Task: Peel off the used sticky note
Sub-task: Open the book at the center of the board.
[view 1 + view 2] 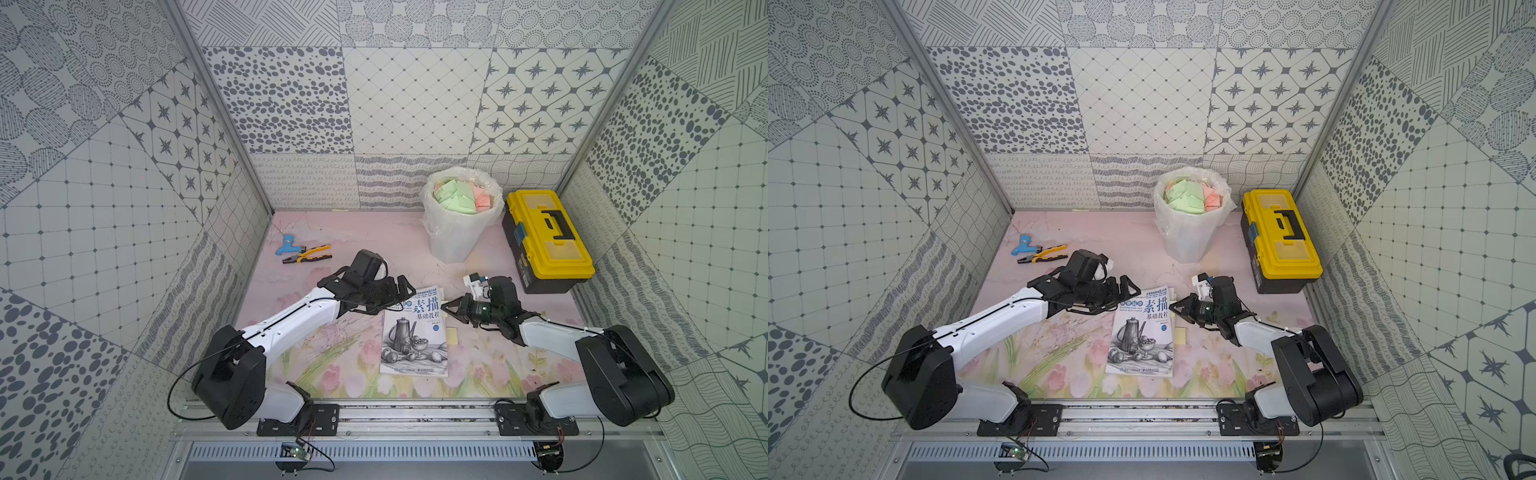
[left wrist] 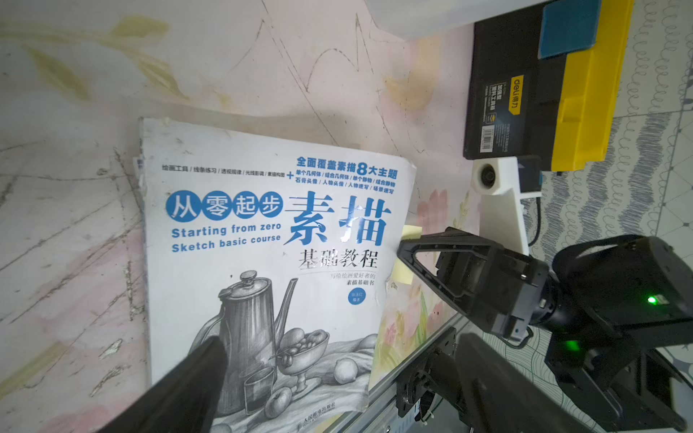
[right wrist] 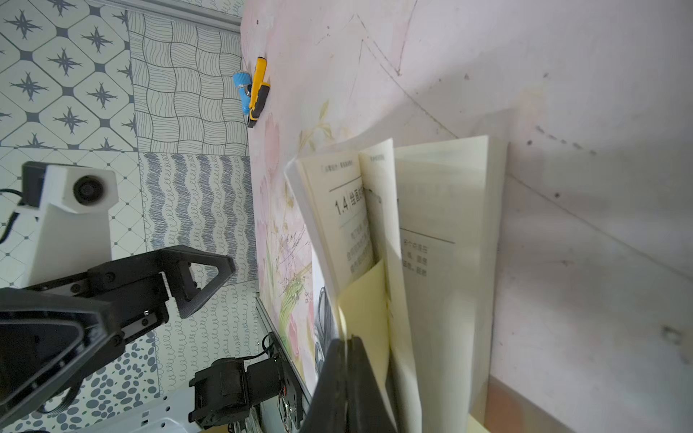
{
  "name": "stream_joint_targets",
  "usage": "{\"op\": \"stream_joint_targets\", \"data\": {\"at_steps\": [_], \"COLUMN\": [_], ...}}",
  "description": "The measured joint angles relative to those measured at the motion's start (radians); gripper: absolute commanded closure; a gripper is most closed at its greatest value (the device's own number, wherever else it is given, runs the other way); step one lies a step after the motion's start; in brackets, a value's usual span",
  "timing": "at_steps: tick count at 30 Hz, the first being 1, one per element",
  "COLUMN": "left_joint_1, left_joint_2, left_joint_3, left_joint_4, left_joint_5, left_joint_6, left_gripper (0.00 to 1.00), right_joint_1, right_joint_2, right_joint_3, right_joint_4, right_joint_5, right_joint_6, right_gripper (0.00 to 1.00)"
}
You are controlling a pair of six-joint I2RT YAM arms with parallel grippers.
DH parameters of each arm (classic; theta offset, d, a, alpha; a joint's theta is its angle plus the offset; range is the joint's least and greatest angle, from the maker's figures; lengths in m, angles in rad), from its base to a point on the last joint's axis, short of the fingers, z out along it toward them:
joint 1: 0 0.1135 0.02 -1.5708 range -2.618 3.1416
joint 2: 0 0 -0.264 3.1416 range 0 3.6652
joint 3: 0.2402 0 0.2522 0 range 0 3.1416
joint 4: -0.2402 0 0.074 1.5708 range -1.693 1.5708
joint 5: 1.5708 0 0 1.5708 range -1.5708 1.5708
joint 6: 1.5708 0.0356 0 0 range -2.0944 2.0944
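Right gripper (image 1: pixel 445 308) pinches the sticky note (image 3: pixel 365 300) at the book (image 1: pixel 415 345) edge; left gripper (image 1: pixel 407 291) is spread wide over its far corner.

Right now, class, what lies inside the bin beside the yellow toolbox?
Green and pink paper notes fill the bin to its rim; anything beneath them is covered.

right end effector (image 3: pixel 349 343) pinches the yellow sticky note (image 3: pixel 365 303) jutting from the fanned book (image 3: pixel 446 225).

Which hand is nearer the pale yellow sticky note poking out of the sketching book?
Right. The right hand is closed on the pale yellow sticky note; the left hand hangs open over the white sketching book's spine-side far corner.
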Motion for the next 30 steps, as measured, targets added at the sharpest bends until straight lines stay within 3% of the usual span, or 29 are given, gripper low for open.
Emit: {"op": "stream_joint_targets", "data": {"at_steps": [9, 19, 25, 30], "left_joint_1": [-0.098, -0.172, -0.189, -0.191], "left_joint_2": [0.242, 0.454, 0.545, 0.597], "left_joint_3": [0.323, 0.558, 0.639, 0.680], "left_joint_4": [-0.129, -0.279, -0.352, -0.390], "left_joint_5": [-0.075, -0.197, -0.270, -0.309], "left_joint_6": [0.058, 0.103, 0.115, 0.122], "left_gripper": [0.00, 0.02, 0.10, 0.25], "right_joint_1": [0.018, 0.024, 0.028, 0.030], "right_joint_2": [0.001, 0.002, 0.003, 0.009], "right_joint_3": [0.000, 0.000, 0.000, 0.000], "right_joint_4": [0.013, 0.027, 0.034, 0.042], "right_joint_5": [0.008, 0.008, 0.008, 0.009], "right_joint_6": [0.018, 0.019, 0.019, 0.023], "right_gripper": [0.98, 0.97, 0.97, 0.97]}}
